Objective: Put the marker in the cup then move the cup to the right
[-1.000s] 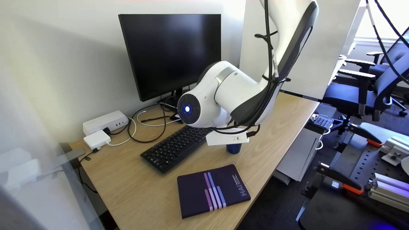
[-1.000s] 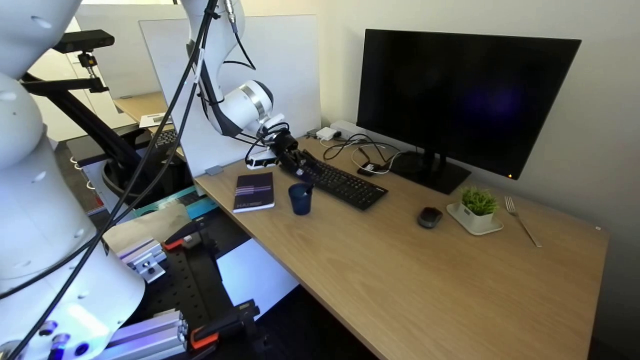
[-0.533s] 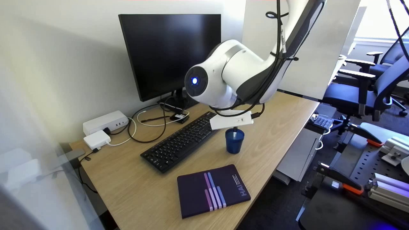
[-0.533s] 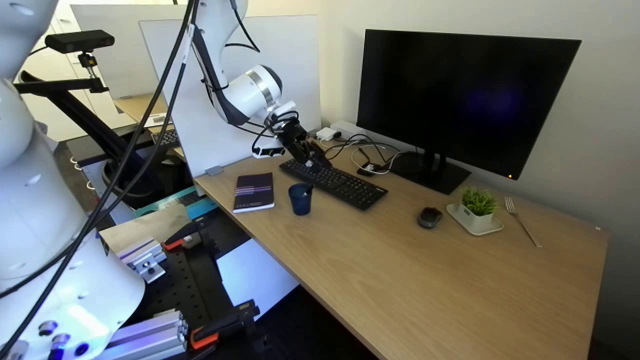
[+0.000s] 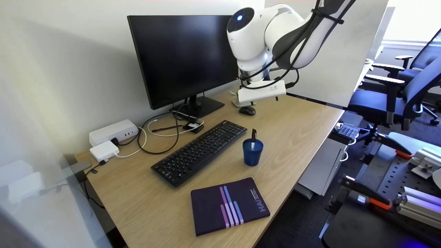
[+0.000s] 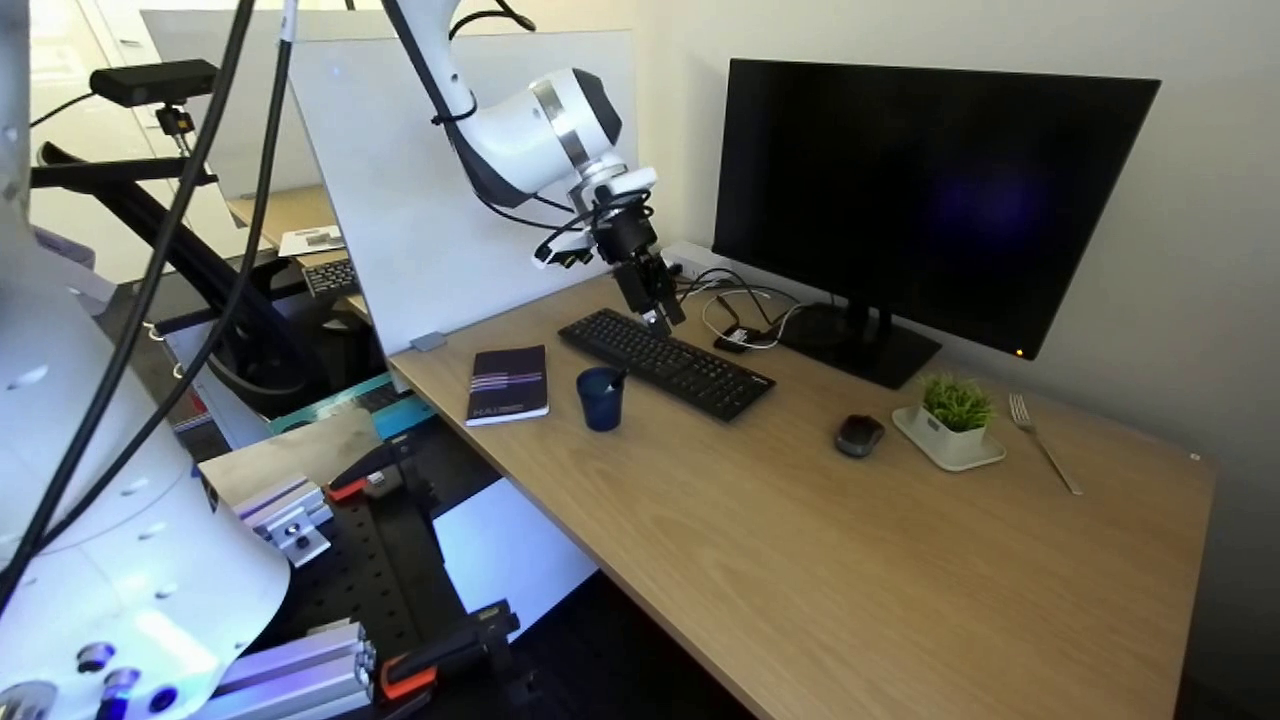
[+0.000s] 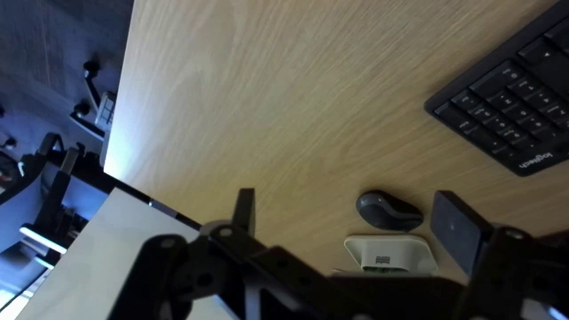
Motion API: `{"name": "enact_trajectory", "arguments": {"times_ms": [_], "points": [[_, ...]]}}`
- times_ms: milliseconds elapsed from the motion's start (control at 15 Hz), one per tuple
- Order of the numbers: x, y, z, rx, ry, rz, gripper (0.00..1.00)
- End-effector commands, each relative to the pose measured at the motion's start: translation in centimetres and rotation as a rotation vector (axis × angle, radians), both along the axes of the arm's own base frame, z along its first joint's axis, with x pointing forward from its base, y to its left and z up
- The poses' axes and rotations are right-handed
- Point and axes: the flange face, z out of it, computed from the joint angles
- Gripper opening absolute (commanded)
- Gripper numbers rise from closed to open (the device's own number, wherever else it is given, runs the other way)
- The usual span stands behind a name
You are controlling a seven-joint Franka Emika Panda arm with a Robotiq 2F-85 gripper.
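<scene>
Wrist view shows my gripper [image 7: 345, 209] spread wide, gripping nothing. Next I should straddle the cup [image 5: 252, 156] low, clear of the marker [image 5: 253, 138], squeeze gently and carry it level to the right. Dark blue, it stands upright on the desk [image 5: 293, 131] near the keyboard [image 5: 201, 153], marker inside, dark end above the rim

And there's the cup [image 5: 252, 156], small and dark blue, upright on the wooden desk [image 5: 286, 131], just off the long side of the keyboard [image 5: 200, 151]! The marker [image 5: 254, 134] is in it, dark end up, poking clear above the rim (a paler stretch shows lower down). It leans a little; whether it touches the rim is hard to tell.
</scene>
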Motion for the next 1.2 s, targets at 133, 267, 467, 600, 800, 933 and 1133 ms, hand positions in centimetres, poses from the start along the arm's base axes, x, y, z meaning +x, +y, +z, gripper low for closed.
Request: {"name": "enact_trajectory", "arguments": {"times_ms": [133,267,467,600,800,933,1133], "points": [[-0.5,-4.0,2.6,0.220,0.147,-0.043,1.00],[-0.1,-4.9,3.5,0.285,0.197,-0.071,1.00],[1.1,-5.9,5.0,0.423,0.241,-0.071,1.00],[1.8,-6.3,6.0,0.527,0.257,-0.050,1.00],[3.0,-6.7,7.1,0.654,0.262,0.026,1.00],[3.5,-6.9,7.5,0.707,0.281,0.122,1.00],[3.2,-8.1,7.6,0.727,0.313,0.303,1.00]]}}
